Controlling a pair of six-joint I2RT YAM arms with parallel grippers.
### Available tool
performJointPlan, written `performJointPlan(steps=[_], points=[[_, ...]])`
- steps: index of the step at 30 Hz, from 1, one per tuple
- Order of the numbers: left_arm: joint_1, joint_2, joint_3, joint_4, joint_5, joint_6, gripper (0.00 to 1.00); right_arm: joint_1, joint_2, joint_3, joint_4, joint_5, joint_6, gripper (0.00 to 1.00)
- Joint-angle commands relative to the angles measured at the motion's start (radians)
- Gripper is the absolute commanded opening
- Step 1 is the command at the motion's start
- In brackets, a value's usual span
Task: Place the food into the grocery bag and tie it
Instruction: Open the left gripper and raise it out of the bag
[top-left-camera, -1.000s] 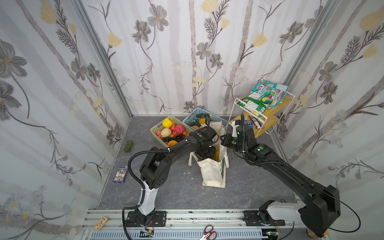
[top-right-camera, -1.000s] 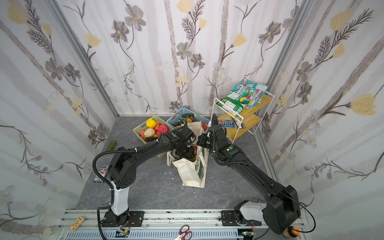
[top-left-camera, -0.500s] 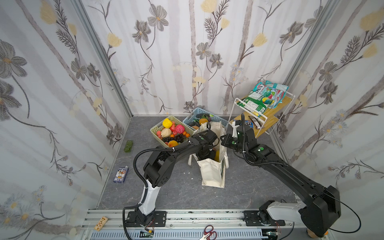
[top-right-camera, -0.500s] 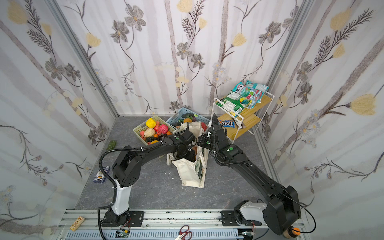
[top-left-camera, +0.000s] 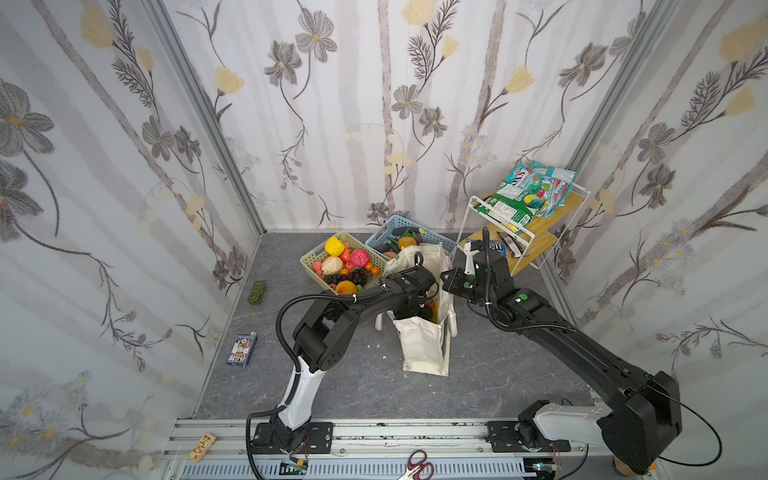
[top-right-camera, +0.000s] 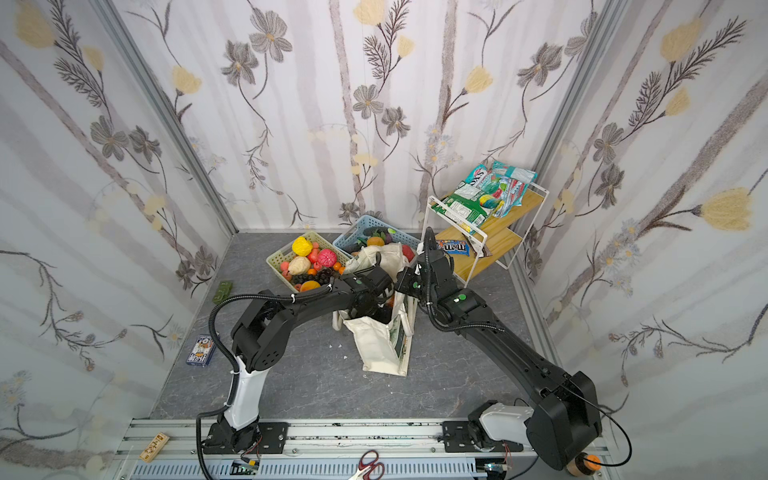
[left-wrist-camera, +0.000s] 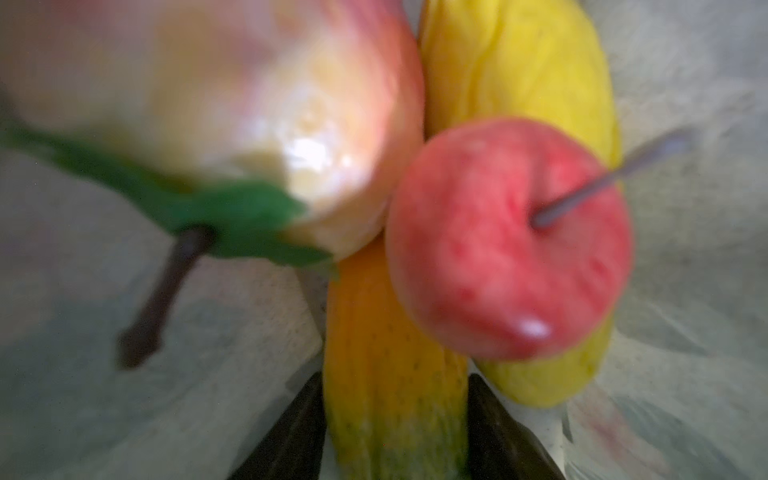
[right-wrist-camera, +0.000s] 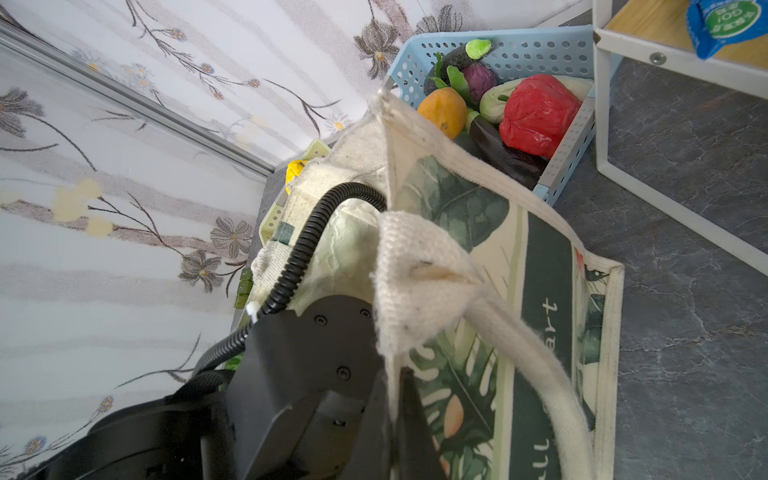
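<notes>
The grocery bag (top-left-camera: 424, 345) stands mid-worktop. Its canvas is soft and apt to sag, and the right hand (right-wrist-camera: 395, 399) pinches its rim. Inside, the left hand (left-wrist-camera: 395, 419) sets its jaws either side of an orange piece (left-wrist-camera: 386, 332), likely light and slick, beside the red apple (left-wrist-camera: 498, 249) — gripped or freed, I cannot tell. For tying, take the rope handles (right-wrist-camera: 540, 353). The blue basket (right-wrist-camera: 519, 45) sits just behind.

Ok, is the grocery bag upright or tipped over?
Upright: the grocery bag stands on its base, mouth open, right pincer shut on its rim, apple inside.
</notes>
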Motion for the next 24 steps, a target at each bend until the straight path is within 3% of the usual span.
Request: performJointPlan(steps=[1,8,24], points=[[0.002,-0.005,0.001,-0.013,-0.018,-0.008,0.6,-0.001,-0.004,0.003,0.04,0.006,0.002,0.02],[0.003,-0.037,0.036,-0.044,-0.02,-0.003,0.7,-0.001,-0.004,0.004,0.041,0.006,0.002,0.02],[0.014,-0.175,0.154,-0.115,-0.046,0.005,0.73,-0.004,-0.012,-0.002,0.037,0.004,0.002,0.02]])
